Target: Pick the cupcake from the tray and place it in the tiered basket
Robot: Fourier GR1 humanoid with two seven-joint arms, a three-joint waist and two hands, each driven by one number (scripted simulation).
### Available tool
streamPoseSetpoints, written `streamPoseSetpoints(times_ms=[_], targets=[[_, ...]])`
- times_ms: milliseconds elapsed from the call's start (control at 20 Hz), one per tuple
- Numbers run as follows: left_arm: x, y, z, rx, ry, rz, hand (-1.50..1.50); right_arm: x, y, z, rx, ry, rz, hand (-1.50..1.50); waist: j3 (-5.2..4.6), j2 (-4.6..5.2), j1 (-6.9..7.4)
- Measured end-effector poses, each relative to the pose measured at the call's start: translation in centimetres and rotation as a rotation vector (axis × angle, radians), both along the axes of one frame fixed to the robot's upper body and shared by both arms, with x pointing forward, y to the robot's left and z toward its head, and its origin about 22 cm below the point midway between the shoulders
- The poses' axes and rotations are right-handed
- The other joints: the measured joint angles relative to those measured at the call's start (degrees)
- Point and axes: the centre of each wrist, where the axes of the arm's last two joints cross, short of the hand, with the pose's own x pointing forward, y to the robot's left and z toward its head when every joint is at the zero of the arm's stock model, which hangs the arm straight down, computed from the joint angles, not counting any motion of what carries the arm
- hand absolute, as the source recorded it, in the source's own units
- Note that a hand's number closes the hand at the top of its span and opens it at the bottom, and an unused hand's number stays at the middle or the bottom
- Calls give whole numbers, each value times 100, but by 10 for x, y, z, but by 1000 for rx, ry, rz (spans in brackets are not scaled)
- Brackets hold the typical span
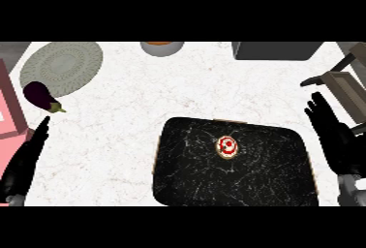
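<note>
1. The counter is a white marbled top that fills most of the head view; it gives plenty of room to work.
2. The tray is a dark, veined slab in the lower middle. Its surface is flat, so a hand can come in low from the side without catching an edge.
3. The basket shows only partly at the right edge as grey tiers; how deep its shelves are cannot be told from here. It is the goal, and it lies just beyond the right hand.
4. The right hand stands at the tray's right side, fingers straight and spread, holding nothing. Being nearest both tray and basket, it looks the better one for the pick.
5. The left hand rests at the left edge, fingers straight and together, holding nothing, well apart from the tray.
6. A round woven mat lies at the upper left, with an eggplant at its lower rim. Both are out of the path.
7. The cupcake sits on the tray's upper middle, white and red on top, not yet touched. To do this well, I judge the right hand should move left over the tray, lower around the cupcake, and close on its sides rather than its topping.
</note>
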Motion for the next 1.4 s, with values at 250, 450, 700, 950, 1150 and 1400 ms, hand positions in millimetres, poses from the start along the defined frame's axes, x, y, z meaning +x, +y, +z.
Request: streamPoseSetpoints(times_ms=[250, 450, 700, 950, 1150, 1400], targets=[[23, -10, 18, -16, -144, -55, 0, 16, 31, 26, 108, -83, 154, 150, 31, 51, -12], [34, -19, 30, -40, -218, -90, 0, 21, 21, 28, 39, -84, 24, -150, 30, 27, -163], [41, -33, 34, -77, -263, -124, 0, 0, 32, 29, -75, -25, -134, -150, 36, 49, -123], [45, -41, 29, -87, -269, -140, 0, -12, 27, 75, -202, 5, -54, -150, 34, 54, -103], [50, -43, 34, -87, -280, -145, 0, -14, 25, 107, -384, 104, 118, -150, 27, 59, -47], [51, -47, 34, -93, -275, -171, 0, -4, 38, 151, -557, 225, 268, -150, 27, 80, 73]])
